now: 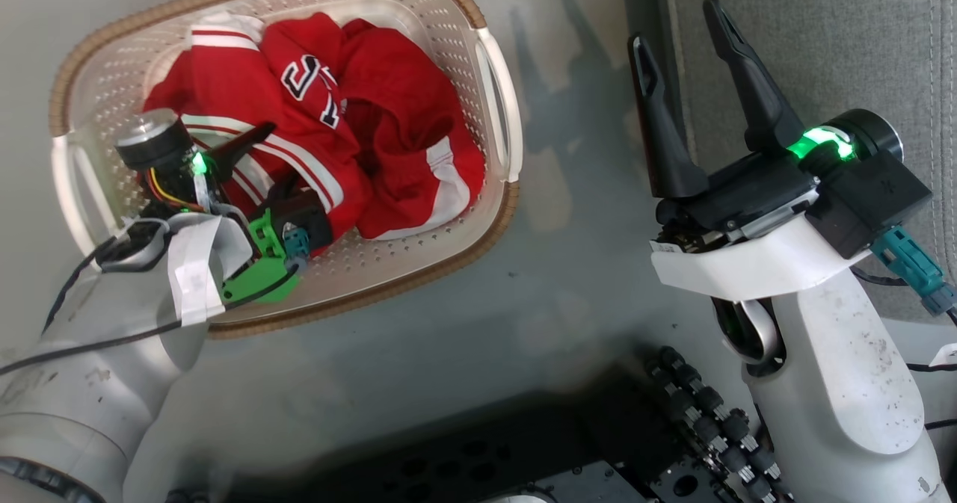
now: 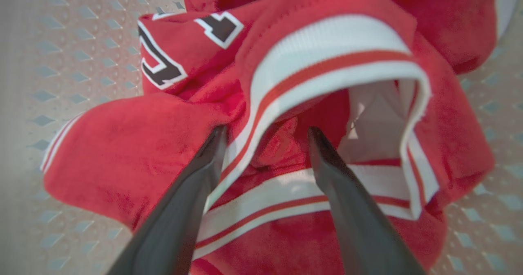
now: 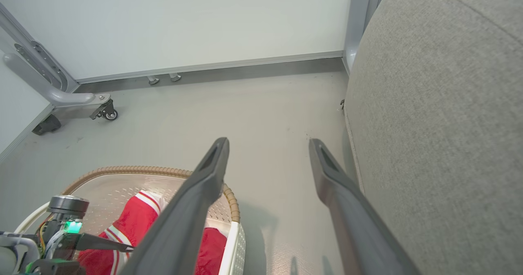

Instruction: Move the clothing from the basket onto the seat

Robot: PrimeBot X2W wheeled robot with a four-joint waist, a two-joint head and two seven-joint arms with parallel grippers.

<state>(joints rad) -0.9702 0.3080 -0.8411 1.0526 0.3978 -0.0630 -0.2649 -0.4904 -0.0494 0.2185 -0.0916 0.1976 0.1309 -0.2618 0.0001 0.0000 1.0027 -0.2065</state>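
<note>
Left jaws: apart, nothing clamped. Both fingers [image 2: 179, 209] are down in the basket [image 1: 112, 69] with their tips at the clothing [image 2: 122, 152]. One tip meets a plain red fold. The other tip sits in the mouth of an opening edged with white-red-white trim [image 2: 327, 54]. Cannot tell whether either tip presses into the cloth. Dark lettering [image 2: 157, 68] outlined in white lies just beyond the tips, to one side. The whole red bundle is in the basket, under and ahead of these jaws, with perforated cream wall showing on both sides of it. Right jaws: apart and empty, held over the bare floor [image 3: 265, 115]. Nothing lies between their fingers [image 3: 192, 201]. The seat [image 3: 441, 124] stands just beside them on the outer side, its grey fabric apart from the nearer finger. The basket lies well off on their inner side, next to the left jaws, brown rim toward them. No cloth is on the part of the seat in view.
</note>
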